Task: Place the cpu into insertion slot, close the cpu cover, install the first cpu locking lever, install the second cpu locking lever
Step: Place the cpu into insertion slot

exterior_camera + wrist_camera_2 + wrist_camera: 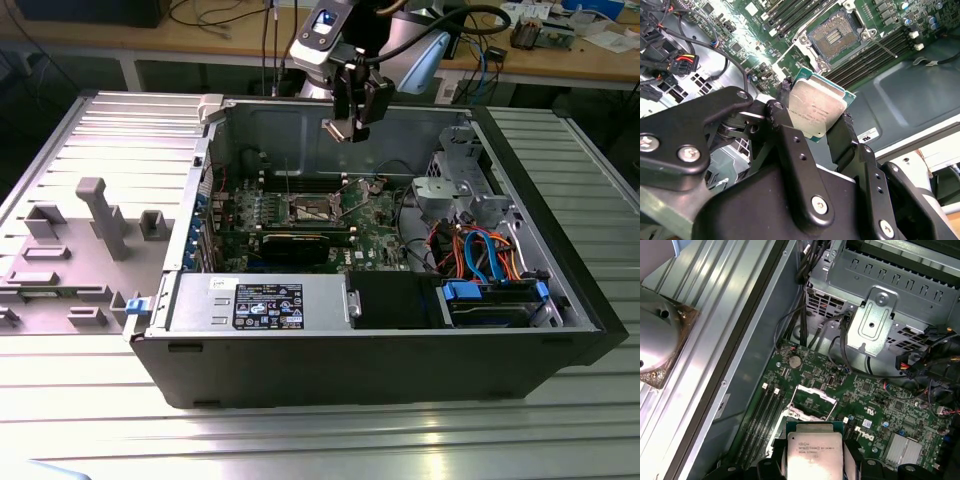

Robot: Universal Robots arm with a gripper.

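Observation:
My gripper (352, 122) hangs above the open computer case, shut on the cpu (338, 130), a flat square chip with a silvery top. In both wrist views the black fingers (785, 117) clamp two opposite edges of the cpu (816, 106) (814, 452). Below it on the green motherboard the insertion slot (836, 36) (310, 208) lies uncovered, its dark pin field showing inside a silver rim. The cpu cover (811, 395) is a thin silver frame that stands swung up beside the slot. A thin metal locking lever (886, 50) sticks out by the socket.
Inside the case (560, 330) sit a silver drive cage (875, 320), bundled cables (480, 250), memory slots (875, 47), a black card (305, 243) and a power supply (265, 303). A grey fixture (100, 215) stands at the exterior view's left on the ribbed table.

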